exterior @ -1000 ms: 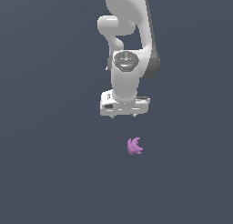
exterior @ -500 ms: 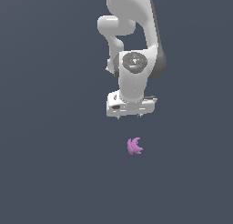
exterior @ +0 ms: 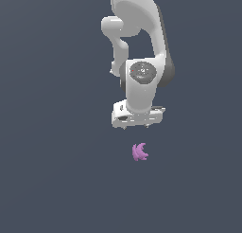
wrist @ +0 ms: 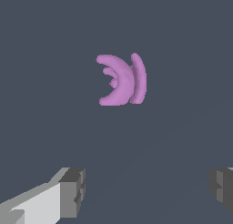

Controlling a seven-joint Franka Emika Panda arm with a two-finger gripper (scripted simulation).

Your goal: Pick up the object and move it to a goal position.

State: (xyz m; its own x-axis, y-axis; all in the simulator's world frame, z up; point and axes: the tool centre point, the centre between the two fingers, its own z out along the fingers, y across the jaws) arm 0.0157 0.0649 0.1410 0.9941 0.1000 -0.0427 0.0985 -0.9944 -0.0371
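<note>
Mid-tabletop, far from any edge, the object (exterior: pixel 140 152) sits off-centre of the spread end effector (exterior: pixel 137 126), risking a nudge instead of a grasp.

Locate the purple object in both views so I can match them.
Exterior view: the purple object lies on the grey floor just below the end effector, slightly to the exterior view's right, untouched.
Wrist view: the same object sits ahead of the two open fingertips, apart from them.
Shared landmark: the end effector.
</note>
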